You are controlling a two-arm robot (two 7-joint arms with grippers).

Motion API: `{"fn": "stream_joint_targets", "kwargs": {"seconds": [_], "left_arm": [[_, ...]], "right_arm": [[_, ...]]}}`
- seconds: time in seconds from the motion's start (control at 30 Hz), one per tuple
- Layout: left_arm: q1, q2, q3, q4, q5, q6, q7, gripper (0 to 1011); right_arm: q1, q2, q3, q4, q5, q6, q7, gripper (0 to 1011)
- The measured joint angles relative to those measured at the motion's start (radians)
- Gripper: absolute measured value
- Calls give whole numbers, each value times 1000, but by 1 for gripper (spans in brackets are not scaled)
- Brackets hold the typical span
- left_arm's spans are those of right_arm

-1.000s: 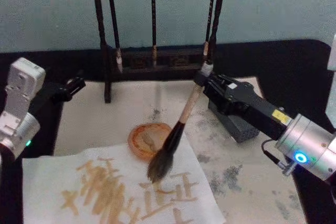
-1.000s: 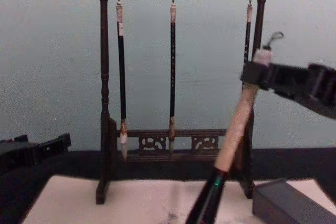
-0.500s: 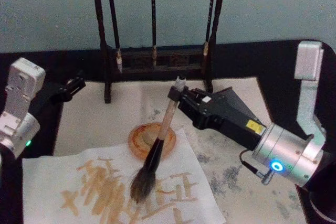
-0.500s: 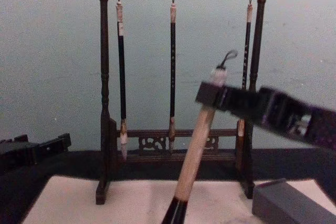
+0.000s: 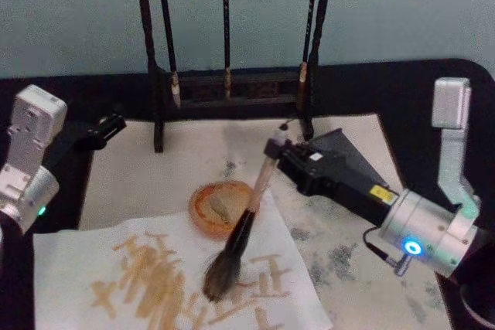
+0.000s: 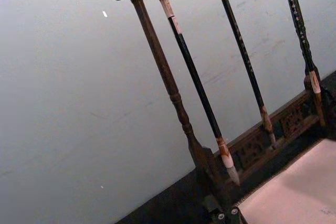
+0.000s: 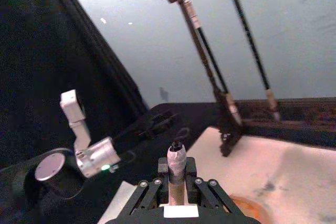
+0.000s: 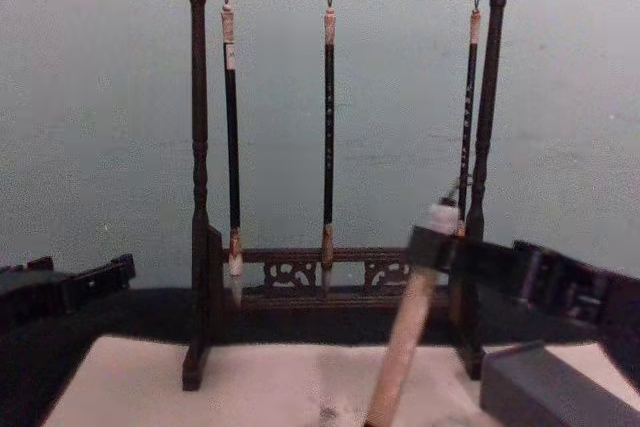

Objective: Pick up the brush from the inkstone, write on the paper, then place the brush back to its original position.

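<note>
Right gripper (image 5: 275, 149): pinching the brush (image 5: 246, 226) near its pale top.
Brush: tilted, hair tip down on a white sheet (image 5: 69, 260) at the front edge of the paper (image 5: 155, 183).
Inkstone (image 8: 550, 392): by the paper's right edge.
Left gripper (image 5: 104, 125): parked off the paper's left edge.

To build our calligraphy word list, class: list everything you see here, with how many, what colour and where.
brush: one, beige handle, dark hair, tilted, tip at the white sheet
white sheet: one, white with tan strokes, in front, over the paper
paper: one, cream with grey smudges, before the rack
dish: one, orange, round, on the paper
inkstone: one, dark grey, right of the rack's foot
rack: one, dark wood, at the back
slim brushes: three, dark, hanging from the rack
table: one, black
right hand: shut on the brush's handle top
left hand: parked at the paper's left edge
</note>
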Motion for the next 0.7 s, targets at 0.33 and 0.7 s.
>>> {"fn": "stream_joint_targets", "kwargs": {"seconds": [0.33,0.7], "left_arm": [[0,0,0,0,0,0,0,1002],[0,0,0,0,0,0,0,1002]], "right_arm": [[-39,29,47,-8,23,-23,-4,192],[-70,54,91,-46,43,-39,-9,192]]}}
